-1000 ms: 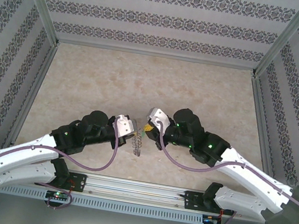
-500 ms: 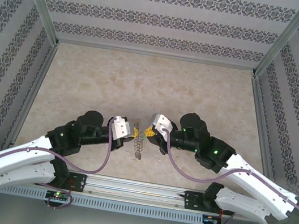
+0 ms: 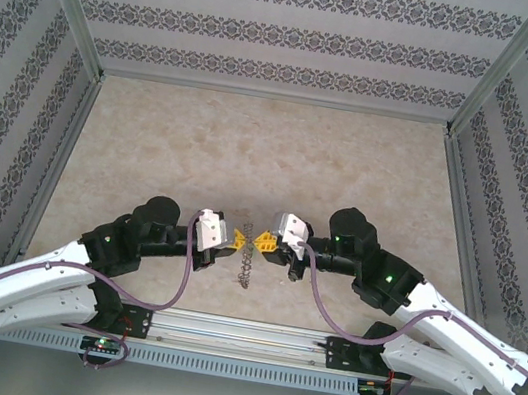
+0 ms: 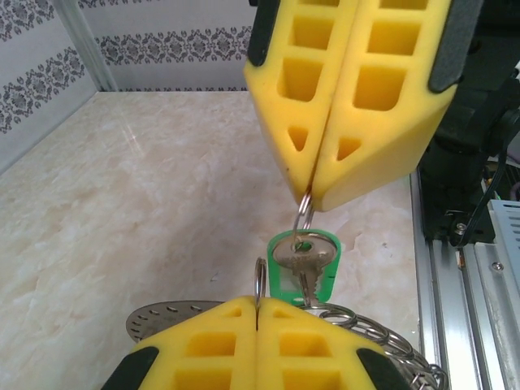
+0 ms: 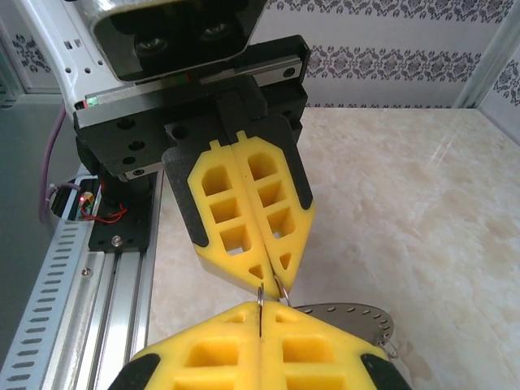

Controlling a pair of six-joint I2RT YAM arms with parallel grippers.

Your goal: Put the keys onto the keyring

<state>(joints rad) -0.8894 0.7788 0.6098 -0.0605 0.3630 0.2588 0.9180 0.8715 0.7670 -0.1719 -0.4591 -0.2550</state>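
- Location: the keyring (image 3: pixel 247 259) hangs as a wiry bunch well above the counter (image 3: pixel 252 145). It sits between the left claw (image 3: pixel 232 241) and the right claw (image 3: pixel 265 245), which meet tip to tip.
- Left claw: clenched on a thin upright wire loop of the keyring, seen edge-on in its own wrist view.
- Right claw: clenched on a small wire loop that passes through the head of the key (image 4: pixel 302 262). The key dangles below it, blade down.
- Materials: the key is silvery metal with a green plastic tag behind it. The yellow fingers (image 4: pixel 366 122) look foam-like, with moulded pockets. A perforated silvery disc (image 4: pixel 158 318) and linked rings (image 4: pixel 370 331) sit low in the bunch.
- Handling, as judged: the wire is light, stiff and springy. It is smooth enough to twist or slip between soft fingers. It is best held on the wire itself, clear of the key, so the key can slide.
- Counter: pale, glossy and marbled.
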